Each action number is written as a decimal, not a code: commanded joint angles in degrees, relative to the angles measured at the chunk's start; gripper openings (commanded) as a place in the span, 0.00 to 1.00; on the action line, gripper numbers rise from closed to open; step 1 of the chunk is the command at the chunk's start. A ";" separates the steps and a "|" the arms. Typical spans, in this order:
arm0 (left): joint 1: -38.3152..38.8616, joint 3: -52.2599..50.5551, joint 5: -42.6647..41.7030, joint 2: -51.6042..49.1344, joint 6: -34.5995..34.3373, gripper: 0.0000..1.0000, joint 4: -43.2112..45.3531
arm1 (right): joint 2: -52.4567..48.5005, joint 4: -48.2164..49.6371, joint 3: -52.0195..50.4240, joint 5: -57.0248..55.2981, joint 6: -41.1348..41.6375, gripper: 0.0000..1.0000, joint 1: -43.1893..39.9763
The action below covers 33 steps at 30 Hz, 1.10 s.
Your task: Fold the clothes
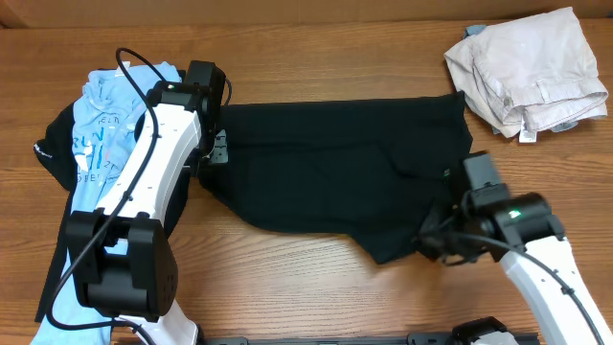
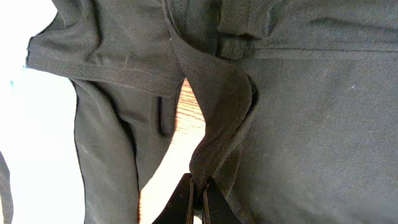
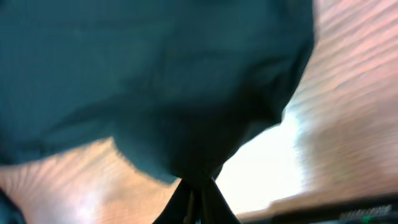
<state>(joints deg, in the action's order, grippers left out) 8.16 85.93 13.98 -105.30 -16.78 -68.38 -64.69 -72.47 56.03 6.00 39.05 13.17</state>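
Observation:
A large black shirt (image 1: 335, 163) lies spread across the middle of the wooden table. My left gripper (image 1: 213, 153) pinches its left edge; the left wrist view shows the jaws (image 2: 199, 190) shut on a twisted fold of the black shirt (image 2: 298, 124). My right gripper (image 1: 436, 240) holds the shirt's lower right corner, and the blurred right wrist view has the jaws (image 3: 198, 186) shut on a bunched tip of the black shirt (image 3: 155, 81). A light blue printed tee (image 1: 101, 144) lies at the far left, partly under my left arm.
A crumpled beige garment (image 1: 527, 72) sits at the back right corner. A dark garment (image 1: 53, 144) peeks out under the blue tee at the left edge. Bare wood (image 1: 287, 287) shows along the front between the two arm bases.

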 commanded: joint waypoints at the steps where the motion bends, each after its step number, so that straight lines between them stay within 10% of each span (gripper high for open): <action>1: -0.13 1.33 0.44 -0.02 0.04 0.04 0.50 | 0.00 3.39 2.23 -3.34 -8.79 0.04 -8.41; 9: -1.49 1.33 0.35 0.00 0.04 0.04 1.40 | -0.35 13.42 8.57 5.29 -20.61 0.04 -20.06; 33: -1.38 1.11 -3.13 -4.94 0.07 0.05 25.64 | -26.27 40.54 8.59 6.32 -23.43 0.04 -18.64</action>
<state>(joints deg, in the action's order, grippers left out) 7.01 86.00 12.86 -106.87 -16.78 -44.40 -90.50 -33.06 63.70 11.81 16.45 -5.78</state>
